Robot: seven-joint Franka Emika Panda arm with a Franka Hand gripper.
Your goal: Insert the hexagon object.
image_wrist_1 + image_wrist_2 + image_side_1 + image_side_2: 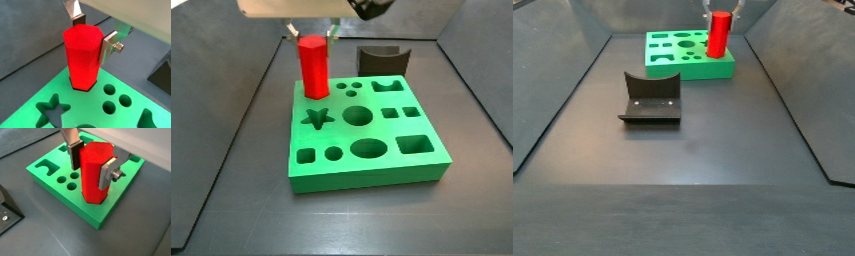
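Observation:
The hexagon object, a tall bright red peg [83,60], stands upright with its foot in a hole at a corner of the green block [40,95]. It also shows in a wrist view [95,173] and in both side views [313,68] [719,35]. My gripper [92,35] is directly above the block and straddles the peg's upper part. One finger pad lies on each side of the peg, so the gripper is shut on it [91,167]. In the side views the gripper [311,35] [722,12] is at the peg's top.
The green block [372,170] [673,60] [100,213] has several other cut-outs: a star, round holes, squares. The dark fixture [649,98] [382,58] stands on the dark floor beside the block. Sloped dark walls bound the floor.

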